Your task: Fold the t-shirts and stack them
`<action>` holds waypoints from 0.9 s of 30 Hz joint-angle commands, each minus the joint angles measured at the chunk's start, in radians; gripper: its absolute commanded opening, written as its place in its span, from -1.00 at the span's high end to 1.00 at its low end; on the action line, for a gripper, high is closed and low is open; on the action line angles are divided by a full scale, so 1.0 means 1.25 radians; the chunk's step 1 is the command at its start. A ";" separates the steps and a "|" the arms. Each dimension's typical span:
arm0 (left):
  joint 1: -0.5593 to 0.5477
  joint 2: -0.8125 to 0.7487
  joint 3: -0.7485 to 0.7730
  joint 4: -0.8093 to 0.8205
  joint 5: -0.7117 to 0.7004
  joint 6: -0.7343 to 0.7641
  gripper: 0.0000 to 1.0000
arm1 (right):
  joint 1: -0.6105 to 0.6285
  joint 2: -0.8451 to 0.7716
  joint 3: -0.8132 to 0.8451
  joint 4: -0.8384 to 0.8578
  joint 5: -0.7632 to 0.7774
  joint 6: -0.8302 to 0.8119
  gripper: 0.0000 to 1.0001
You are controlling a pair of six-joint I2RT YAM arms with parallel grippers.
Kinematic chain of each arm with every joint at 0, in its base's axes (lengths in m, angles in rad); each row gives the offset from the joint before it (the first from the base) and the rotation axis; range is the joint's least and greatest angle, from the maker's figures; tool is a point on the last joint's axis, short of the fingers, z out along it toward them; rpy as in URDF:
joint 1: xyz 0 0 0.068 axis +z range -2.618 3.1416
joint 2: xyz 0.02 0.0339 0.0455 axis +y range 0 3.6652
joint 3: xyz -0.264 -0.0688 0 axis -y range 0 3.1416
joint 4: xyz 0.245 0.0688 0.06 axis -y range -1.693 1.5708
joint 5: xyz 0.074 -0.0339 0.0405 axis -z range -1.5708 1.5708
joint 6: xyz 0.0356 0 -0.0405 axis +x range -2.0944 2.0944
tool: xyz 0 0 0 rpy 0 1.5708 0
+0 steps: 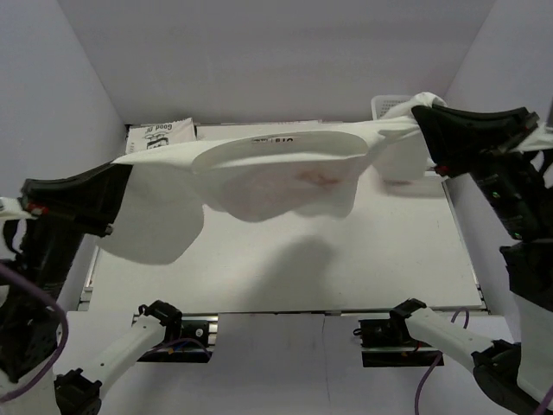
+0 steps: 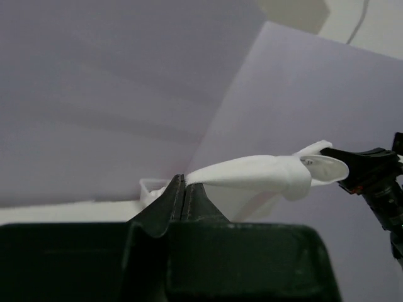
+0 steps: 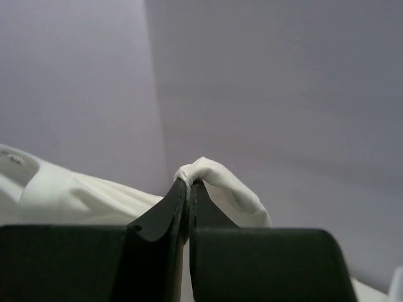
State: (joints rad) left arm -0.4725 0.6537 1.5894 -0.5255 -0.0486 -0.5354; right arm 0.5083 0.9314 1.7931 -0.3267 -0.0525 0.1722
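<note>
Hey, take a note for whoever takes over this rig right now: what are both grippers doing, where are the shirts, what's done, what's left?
The left gripper is shut on one end of the white t-shirt.
The right gripper is shut on the other end.
It hangs stretched between them above the table, not yet folded.
Done: a shirt with black lettering lies far left, apparently folded.
Left: lay the held one down, fold it, stack it. The basket at the far right may hold more; I cannot tell.

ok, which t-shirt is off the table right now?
The white t-shirt with faint red print, stretched between the left end effector and the right end effector. The black-lettered t-shirt lies at the table's far-left corner.
</note>
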 commanded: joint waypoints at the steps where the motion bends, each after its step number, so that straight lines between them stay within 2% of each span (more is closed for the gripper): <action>1: 0.023 0.021 0.103 -0.041 -0.042 0.060 1.00 | -0.023 -0.054 0.081 -0.001 -0.028 -0.014 1.00; 6: 0.031 0.057 0.141 -0.059 -0.053 0.068 1.00 | -0.023 -0.053 0.071 0.007 0.012 -0.019 1.00; 8: 0.031 0.067 0.108 -0.059 -0.081 0.060 1.00 | -0.021 -0.041 0.049 0.007 0.092 -0.029 1.00; 11: 0.031 0.106 0.047 -0.079 -0.193 0.033 1.00 | -0.021 0.041 -0.002 0.021 0.185 -0.048 1.00; 15: 0.015 0.208 -0.053 -0.124 -0.417 -0.036 1.00 | -0.026 0.179 -0.119 0.081 0.291 -0.060 1.00; 17: 0.032 0.297 -0.109 -0.166 -0.496 -0.077 1.00 | -0.046 0.263 -0.158 0.110 0.283 -0.046 1.00; 18: 0.032 0.331 -0.131 -0.177 -0.527 -0.120 1.00 | -0.050 0.356 -0.166 0.114 0.276 -0.036 1.00; 20: 0.039 0.400 -0.193 -0.207 -0.559 -0.157 1.00 | -0.063 0.427 -0.173 0.131 0.215 -0.018 1.00; 22: 0.078 0.512 -0.234 -0.226 -0.540 -0.194 0.75 | -0.072 0.579 -0.163 0.107 0.204 0.002 1.00; 23: 0.091 0.548 -0.245 -0.235 -0.529 -0.212 0.31 | -0.074 0.618 -0.129 0.097 0.183 0.002 1.00; 25: 0.135 0.646 -0.254 -0.247 -0.522 -0.237 -0.24 | -0.074 0.764 -0.048 0.056 0.161 -0.014 1.00; 26: 0.146 0.675 -0.254 -0.254 -0.522 -0.237 -0.87 | -0.073 0.826 -0.027 0.027 0.156 -0.025 1.00; 27: 0.157 0.698 -0.243 -0.267 -0.513 -0.237 -0.99 | -0.072 0.854 0.025 0.001 0.139 -0.042 0.77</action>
State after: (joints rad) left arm -0.3325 1.5341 1.2644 -0.7731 -0.6178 -0.7658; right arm 0.4244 1.9415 1.6787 -0.2714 0.1467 0.1513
